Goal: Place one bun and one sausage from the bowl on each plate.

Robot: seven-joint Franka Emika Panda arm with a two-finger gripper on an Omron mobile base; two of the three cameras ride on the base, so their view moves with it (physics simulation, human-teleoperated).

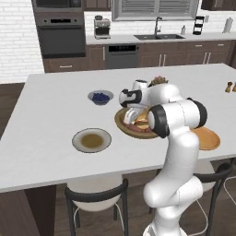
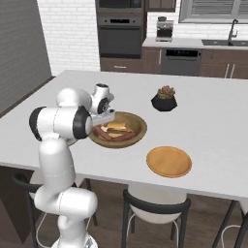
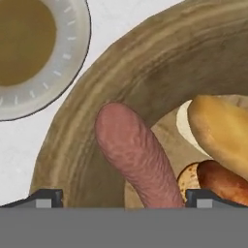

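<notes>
White island counter; gripper low in wooden bowl, fingers apart astride a sausage. Risk: off-centre closing rolls it away; grey-rimmed plate bare.

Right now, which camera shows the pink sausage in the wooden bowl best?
The hand view: the sausage is big and close, leaning on the bowl's rim, between the jaws. The right base view shows the sausages small, partly behind the hand. The left base view partly hides them behind the arm.

White counter (bowl, plates, pot)
</notes>
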